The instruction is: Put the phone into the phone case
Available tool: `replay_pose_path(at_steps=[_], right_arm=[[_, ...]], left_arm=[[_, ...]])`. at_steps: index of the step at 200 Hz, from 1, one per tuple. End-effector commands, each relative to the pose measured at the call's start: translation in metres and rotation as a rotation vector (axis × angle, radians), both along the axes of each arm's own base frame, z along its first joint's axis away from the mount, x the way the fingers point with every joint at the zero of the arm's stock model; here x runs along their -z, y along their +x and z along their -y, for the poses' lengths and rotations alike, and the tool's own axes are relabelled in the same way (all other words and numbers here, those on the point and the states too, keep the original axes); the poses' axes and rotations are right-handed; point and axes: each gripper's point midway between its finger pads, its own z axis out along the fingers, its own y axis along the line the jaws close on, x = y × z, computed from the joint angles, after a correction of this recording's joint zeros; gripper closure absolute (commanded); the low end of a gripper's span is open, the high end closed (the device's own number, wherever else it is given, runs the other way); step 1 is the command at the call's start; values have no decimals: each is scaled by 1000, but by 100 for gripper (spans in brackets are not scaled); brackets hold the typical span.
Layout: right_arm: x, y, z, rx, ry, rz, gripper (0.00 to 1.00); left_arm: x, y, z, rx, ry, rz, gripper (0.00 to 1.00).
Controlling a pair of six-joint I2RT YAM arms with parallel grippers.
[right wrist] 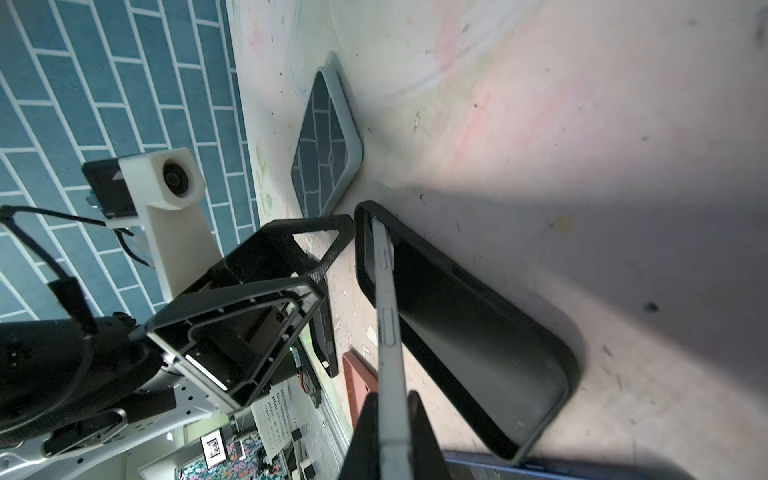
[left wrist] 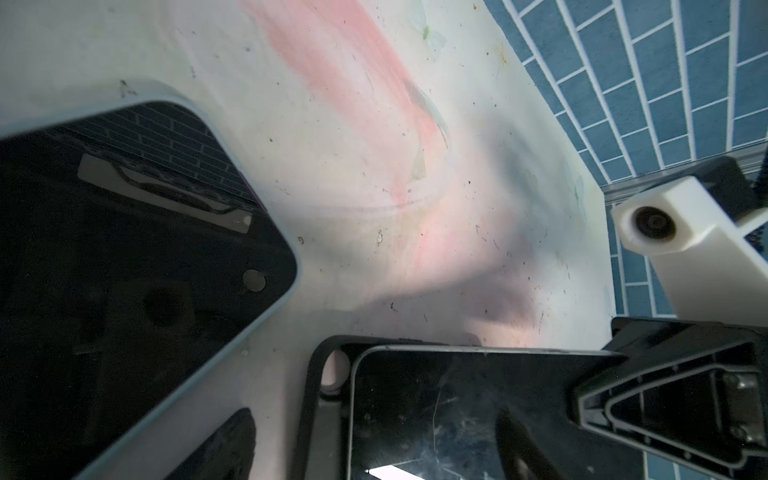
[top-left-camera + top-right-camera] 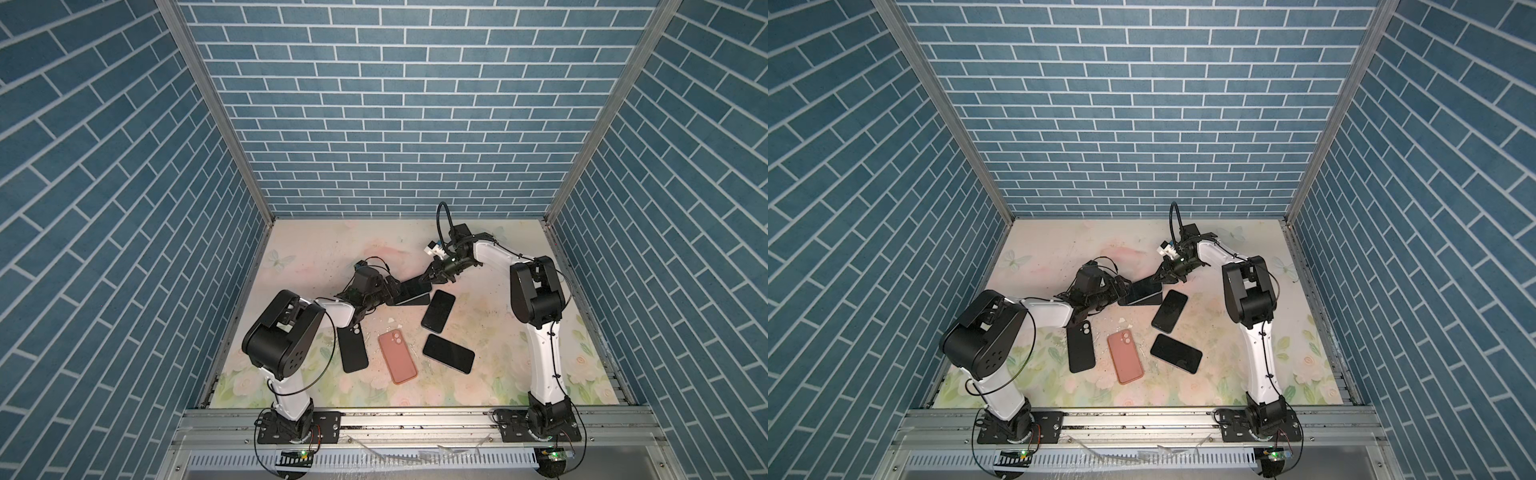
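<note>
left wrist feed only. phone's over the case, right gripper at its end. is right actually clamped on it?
Observer: Yes. The right wrist view shows the right gripper shut on one end of the phone, pinching front and back.
Operator: seated or tilted?
Observer: Tilted. The far end is down inside the end wall of the case; the held end is raised above it.
Operator: left jaws?
Observer: The left gripper stands wide open at that far end of the case; whether it touches, I can't tell.
</note>
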Motion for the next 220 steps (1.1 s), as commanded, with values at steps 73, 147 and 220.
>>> replay_pose_path(at_steps=[73,147,220], right_arm=[[85,1,33,207,-280,5,100],[104,0,31,130,-309,-40,100],[102,-9,36,-23,-349,-23,100]], left_arm=[[18,-35,2,-50,14,-58,10],[12,-29,14,-51,-11,-33,10],[-9,-2,-6,-59,105,53,10]])
